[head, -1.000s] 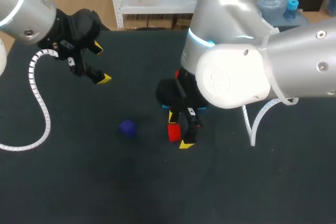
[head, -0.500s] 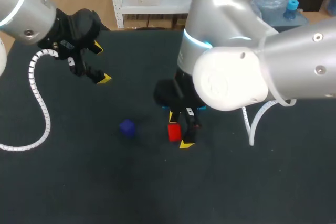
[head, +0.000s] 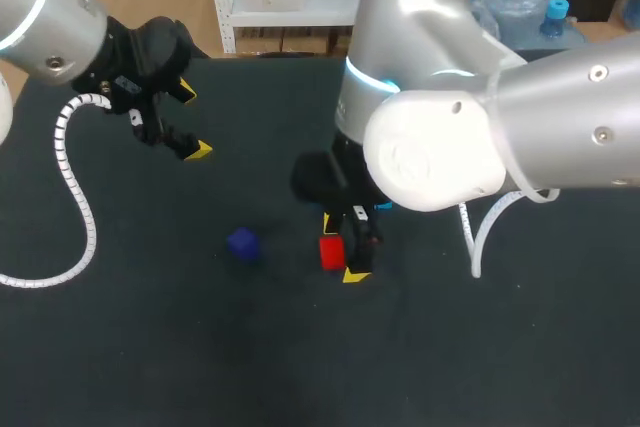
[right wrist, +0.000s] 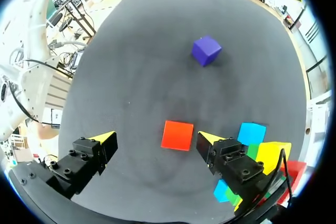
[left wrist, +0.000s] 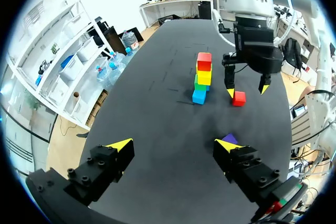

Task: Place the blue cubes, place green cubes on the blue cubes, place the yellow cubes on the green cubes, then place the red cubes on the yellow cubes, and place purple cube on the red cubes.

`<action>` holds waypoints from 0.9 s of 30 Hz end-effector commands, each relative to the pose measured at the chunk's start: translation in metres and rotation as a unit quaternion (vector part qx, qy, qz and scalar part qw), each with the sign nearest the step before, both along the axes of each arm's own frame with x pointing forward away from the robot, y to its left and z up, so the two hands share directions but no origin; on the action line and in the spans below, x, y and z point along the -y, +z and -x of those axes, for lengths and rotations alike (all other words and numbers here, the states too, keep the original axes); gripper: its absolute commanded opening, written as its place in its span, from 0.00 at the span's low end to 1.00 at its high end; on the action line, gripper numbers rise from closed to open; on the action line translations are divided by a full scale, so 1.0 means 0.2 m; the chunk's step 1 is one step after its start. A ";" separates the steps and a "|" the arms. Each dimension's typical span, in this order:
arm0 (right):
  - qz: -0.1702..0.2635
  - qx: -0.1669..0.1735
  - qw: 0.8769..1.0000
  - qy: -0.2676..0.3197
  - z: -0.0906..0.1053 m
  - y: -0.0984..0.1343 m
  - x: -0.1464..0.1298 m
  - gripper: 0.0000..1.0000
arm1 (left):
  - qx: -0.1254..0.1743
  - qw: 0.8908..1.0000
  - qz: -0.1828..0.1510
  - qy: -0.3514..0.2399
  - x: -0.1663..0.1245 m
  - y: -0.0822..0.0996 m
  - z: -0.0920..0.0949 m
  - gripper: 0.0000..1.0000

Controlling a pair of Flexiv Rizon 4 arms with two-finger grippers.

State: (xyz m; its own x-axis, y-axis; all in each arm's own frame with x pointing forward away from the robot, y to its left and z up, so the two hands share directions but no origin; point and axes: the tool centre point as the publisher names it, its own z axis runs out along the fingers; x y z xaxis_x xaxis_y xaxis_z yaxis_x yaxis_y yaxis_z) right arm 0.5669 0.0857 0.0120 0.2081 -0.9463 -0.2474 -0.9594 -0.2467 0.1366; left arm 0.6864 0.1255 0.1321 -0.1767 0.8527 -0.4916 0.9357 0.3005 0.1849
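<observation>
While the tower lacks its last pieces, my right gripper (head: 341,249) stands over a loose red cube (head: 331,252).

At the upper left of the head view my left gripper (head: 193,123) hangs above the dark table (head: 150,347), fingers wide apart and holding nothing. Lower and toward the middle, the purple cube (head: 243,244) lies alone on the cloth, well apart from both grippers. Just right of it the red cube sits on the table between my right gripper's spread fingers, which do not clamp it. The stack (left wrist: 202,80) is hidden behind my right arm in the head view. The left wrist view shows it beside that gripper: blue at the base, then green, yellow, and one red on top. I judge the lower tiers done. This red cube has yet to go up, and the purple one after it.
</observation>
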 end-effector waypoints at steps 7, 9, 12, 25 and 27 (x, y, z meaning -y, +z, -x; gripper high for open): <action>0.025 0.006 1.000 0.004 -0.01 -0.01 -0.04 1.00 | 0.000 1.000 0.002 -0.002 -0.01 0.00 -0.01 1.00; 0.028 0.006 1.000 0.004 -0.01 -0.02 -0.04 1.00 | 0.000 1.000 0.002 -0.002 -0.01 0.00 -0.01 1.00; 0.039 0.008 0.999 0.001 -0.01 -0.03 -0.04 1.00 | 0.000 1.000 0.002 -0.002 -0.01 0.00 -0.01 1.00; 0.061 0.023 0.998 -0.028 0.01 -0.03 -0.01 1.00 | 0.000 1.000 0.002 -0.002 -0.01 0.00 -0.01 1.00; 0.059 0.023 0.998 -0.031 0.01 -0.03 0.00 1.00 | 0.000 1.000 0.002 -0.002 -0.01 0.00 -0.01 1.00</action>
